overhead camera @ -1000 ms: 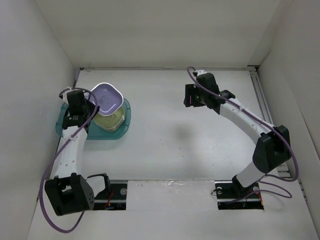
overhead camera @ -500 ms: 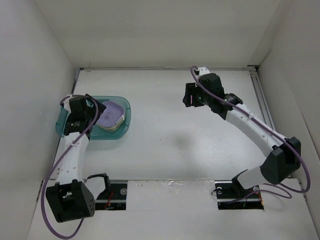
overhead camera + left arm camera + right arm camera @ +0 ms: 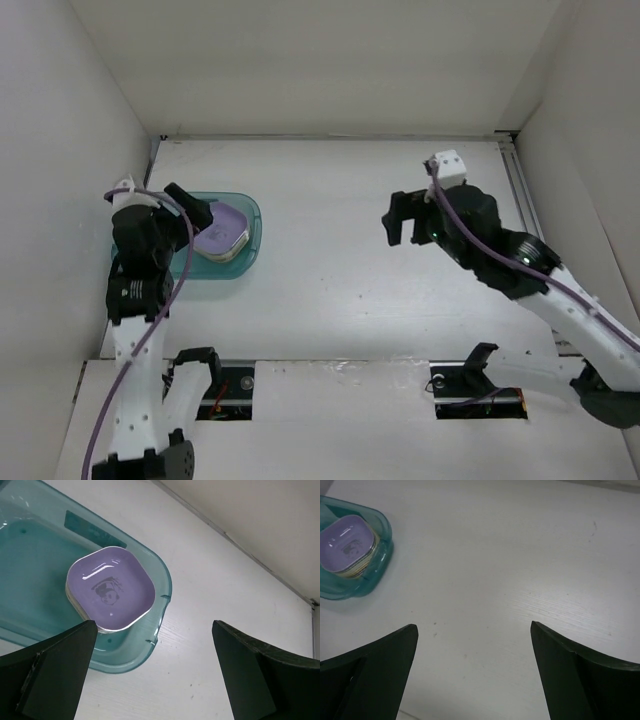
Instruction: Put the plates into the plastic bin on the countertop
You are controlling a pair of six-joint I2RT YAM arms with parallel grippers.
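1. The left gripper is standing fully open and holding nothing. A second ago it was closed on the purple plate above the bin; the release is now complete.
2. The purple plate is now lying flat inside the bin, dark mark up, as the top of the stack at the bin's right end. Cream or yellowish plate edges are showing beneath it. The number of plates in the stack cannot be told.
3. The left gripper is clearing the bin. It is now hanging above the bin, and its fingers are touching neither the plate nor the rim.
4. The right gripper is also standing fully open and empty, having widened from a partly open setting within the last second. Its arm is drawing back, and the gripper is well apart from the bin on the bin's right.
5. No plate is showing on the countertop outside the bin in any view.
6. Judgement: the last visible plate is now in the bin and both arms are withdrawing, so the task is probably finishing. No further pick appears necessary unless a plate is lying hidden behind an arm.
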